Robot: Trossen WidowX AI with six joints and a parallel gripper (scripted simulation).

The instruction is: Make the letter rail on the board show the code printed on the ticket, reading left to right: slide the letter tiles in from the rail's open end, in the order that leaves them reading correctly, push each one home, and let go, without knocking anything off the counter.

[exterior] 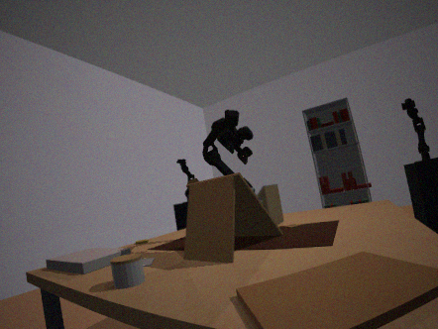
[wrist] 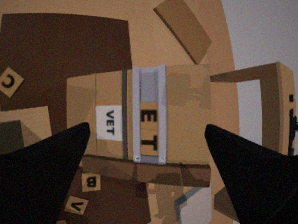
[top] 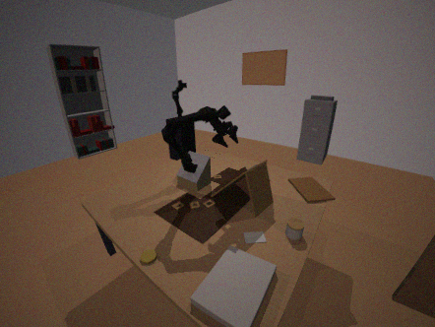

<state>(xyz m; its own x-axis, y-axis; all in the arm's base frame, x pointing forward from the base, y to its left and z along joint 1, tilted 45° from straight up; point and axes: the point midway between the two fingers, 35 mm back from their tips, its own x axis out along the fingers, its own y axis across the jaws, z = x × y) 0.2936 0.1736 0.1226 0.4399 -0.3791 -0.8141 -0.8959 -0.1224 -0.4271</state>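
Note:
The sloping board (top: 260, 189) (exterior: 210, 218) (wrist: 187, 115) carries the pale letter rail (wrist: 162, 115). In the wrist view, an E tile (wrist: 149, 115) and a T tile (wrist: 149, 143) sit side by side in the rail, T towards the end with the small screws. The channel on the E's other side is empty. The ticket (wrist: 108, 122) reads VET. Loose tiles V (wrist: 76, 205), B (wrist: 91, 182) and C (wrist: 10, 81) lie off the board. My gripper (top: 232, 144) (wrist: 148, 129) is wide open and empty, raised above the board, its fingers either side of the rail in the wrist view.
A dark mat (top: 202, 233) (wrist: 65, 45) lies under the loose tiles. A pale block (top: 197, 172) stands behind it. Around it are a white box (top: 236, 286), a lidded jar (top: 294, 229) (exterior: 128, 273), a yellow disc (top: 148, 256), a card (top: 255, 237) and a wooden slab (top: 311, 189) (exterior: 342, 287).

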